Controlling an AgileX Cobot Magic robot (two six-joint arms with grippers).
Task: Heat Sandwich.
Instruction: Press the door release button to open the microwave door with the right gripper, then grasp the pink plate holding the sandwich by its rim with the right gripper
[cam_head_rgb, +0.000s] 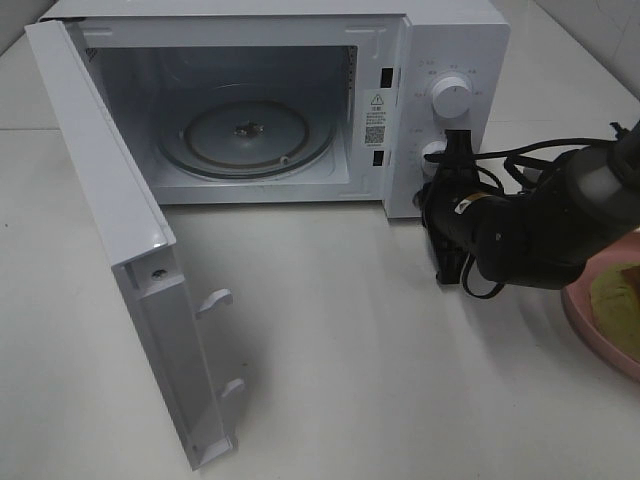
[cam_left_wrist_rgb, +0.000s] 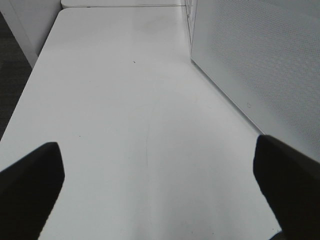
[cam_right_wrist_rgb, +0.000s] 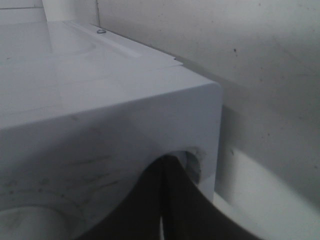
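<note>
Black right pincer (cam_head_rgb: 455, 142) pressed together at white microwave's (cam_head_rgb: 470, 40) lower round dial (cam_head_rgb: 432, 151); flat yellow-green sandwich (cam_head_rgb: 618, 300) on round pink plate (cam_head_rgb: 585, 318) toward surface's (cam_head_rgb: 350, 350) right edge, nearer this arm; left pincer (cam_left_wrist_rgb: 157, 167) spread.

Microwave (cam_head_rgb: 470, 50) shell looked smooth white w/ soft gloss; door (cam_head_rgb: 110, 205) edge was shiny plastic. Turntable (cam_head_rgb: 250, 135) was clear glass (reflective). Table (cam_head_rgb: 350, 350) was white, smooth, near-matt. Pink plate (cam_head_rgb: 585, 325) looked glossy; sandwich (cam_head_rgb: 615, 300) dull, rough.

The closed right claw (cam_right_wrist_rgb: 165, 172) touches a knob (cam_right_wrist_rgb: 193, 163) on the white microwave (cam_right_wrist_rgb: 100, 105).
</note>
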